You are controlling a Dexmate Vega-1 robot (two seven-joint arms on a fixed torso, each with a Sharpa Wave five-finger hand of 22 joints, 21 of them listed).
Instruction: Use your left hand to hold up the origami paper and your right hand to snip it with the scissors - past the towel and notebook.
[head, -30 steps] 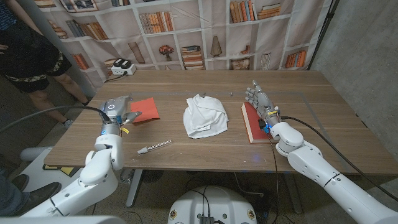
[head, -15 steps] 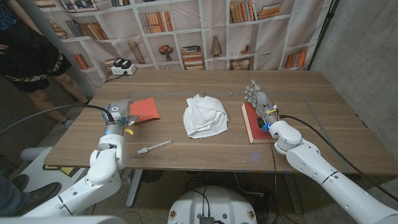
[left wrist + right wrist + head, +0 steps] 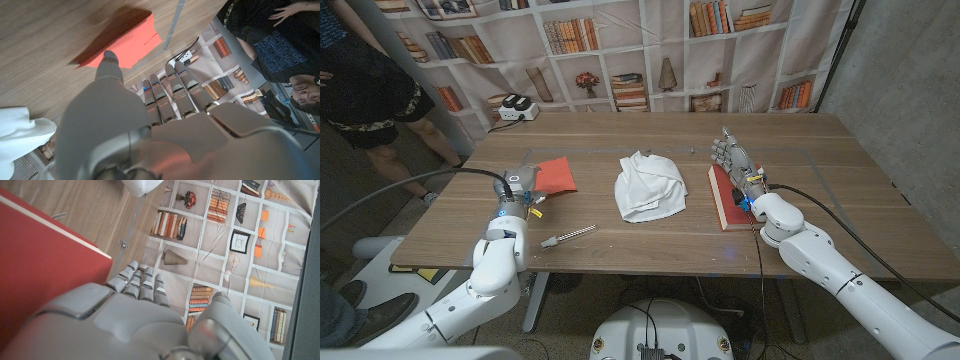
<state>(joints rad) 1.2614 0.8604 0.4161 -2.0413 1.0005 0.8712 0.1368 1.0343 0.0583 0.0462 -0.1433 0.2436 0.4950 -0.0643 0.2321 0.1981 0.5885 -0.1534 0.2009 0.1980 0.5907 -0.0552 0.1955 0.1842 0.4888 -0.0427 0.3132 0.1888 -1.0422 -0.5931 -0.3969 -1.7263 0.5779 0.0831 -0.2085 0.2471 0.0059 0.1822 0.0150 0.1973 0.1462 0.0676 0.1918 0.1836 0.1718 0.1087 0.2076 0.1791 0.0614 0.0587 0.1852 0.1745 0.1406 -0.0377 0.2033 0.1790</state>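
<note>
The red origami paper lies flat on the wooden bench at its left side, far of the scissors, which lie near the front edge with the blades pointing right. The left hand sits just beside the paper's left edge, low over the bench. In the left wrist view its fingers are stretched out together and the thumb reaches toward the paper; nothing is in its grasp, so it is released, though whether a fingertip touches the sheet is hard to tell from this angle.

A crumpled white towel lies in the middle of the bench, between the paper and a red notebook at the right. The right hand stands over the far end of the notebook, fingers extended and slightly apart, grasping nothing. In the right wrist view the notebook's red cover shows beside that hand's fingers.

A person in dark clothes stands at the far left, beyond the bench corner. A bookshelf-printed backdrop hangs behind the bench, and a small white and black device sits at the far left edge.
</note>
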